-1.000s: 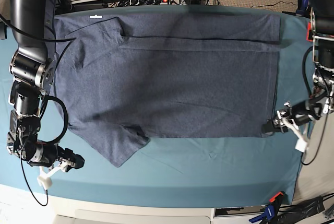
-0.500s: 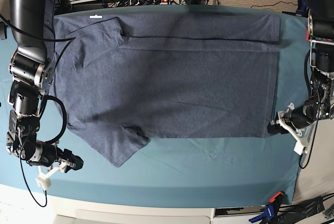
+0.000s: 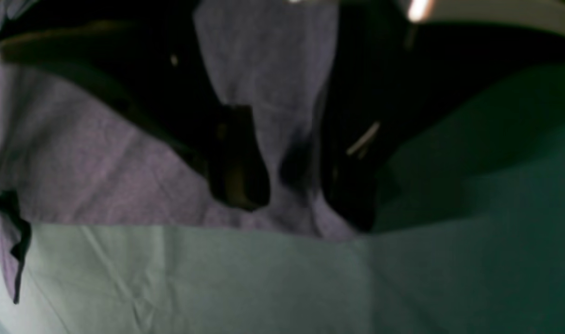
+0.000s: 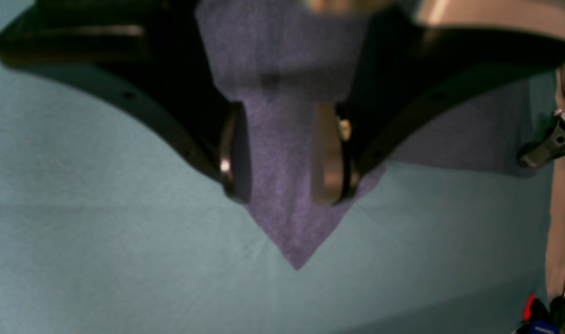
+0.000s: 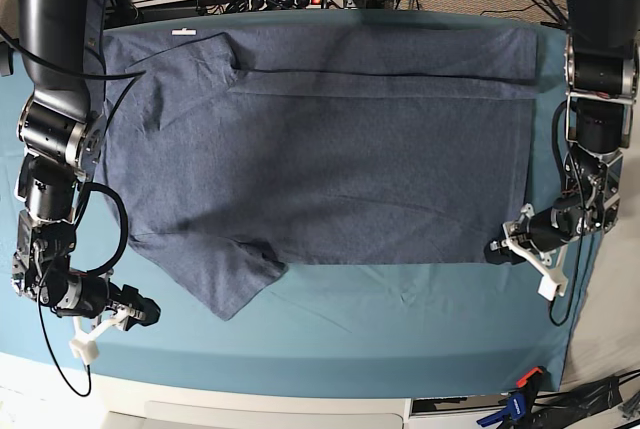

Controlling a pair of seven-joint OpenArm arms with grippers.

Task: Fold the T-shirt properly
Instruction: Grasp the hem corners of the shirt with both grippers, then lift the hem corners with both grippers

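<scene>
Low at the base view's left edge, right gripper [image 5: 140, 311] on a dark jointed arm, parked over bare teal cloth [image 5: 400, 339], apart from the sleeve tip. Seen from its own wrist camera: two black curved fingers [image 4: 326, 157] spread moderately wide, rounded pads, nothing pinched; pointed sleeve corner of the T-shirt [image 4: 296, 232] framed between them, lying beyond on the cloth. Whether pads touch fabric: cannot tell.

Across the middle, T-shirt [image 5: 330, 149] spread flat on the desk [image 5: 60, 404]. Heathered blue-grey knit, soft matte weave, faint speckle. Broad rectangular body, long straight fold line near the far edge, small white tag at the far-left corner. Near-left sleeve jutting out as a blunt triangle over the cloth. Hem side to the right, edge straight. Teal cloth beneath smooth, with shallow creases near the front.

At the right, left gripper [image 5: 505, 249] low at the near-right hem corner. Wrist view blurred: dark fingers [image 3: 238, 176] parted, a strip of purple-grey fabric between them, the hem edge [image 3: 124, 204] across the lighter teal below. Grip on fabric not shown clearly; cannot tell.
</scene>
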